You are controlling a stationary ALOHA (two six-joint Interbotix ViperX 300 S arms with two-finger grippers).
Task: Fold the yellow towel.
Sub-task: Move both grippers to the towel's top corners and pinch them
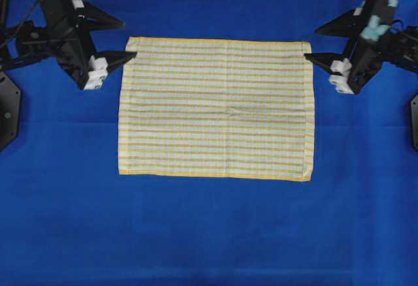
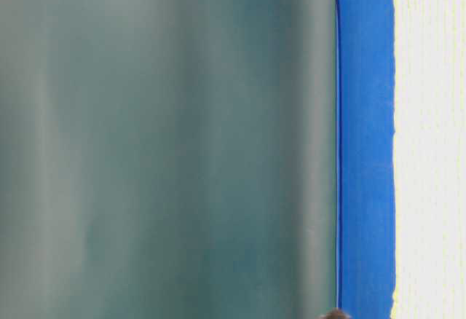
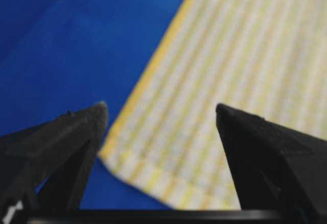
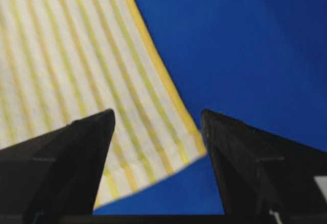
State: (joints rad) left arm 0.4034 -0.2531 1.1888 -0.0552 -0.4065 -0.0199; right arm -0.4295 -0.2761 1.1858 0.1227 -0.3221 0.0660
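Spread claws over an unfolded towel

Nearest to the wrist cameras, the dark fingers of the left gripper (image 3: 161, 110) and of the right gripper (image 4: 158, 116) are seen wide apart, and nothing is held between them; each pair frames one far corner of the yellow towel (image 1: 215, 108). No fold is made yet, so the whole task is judged as left to do: the corners must first be gripped. The towel is laid flat, in one layer, in the middle of the blue table cover (image 1: 209, 234). It is a white rectangle with thin yellow and greyish stripes and a yellow hem, almost without wrinkles.
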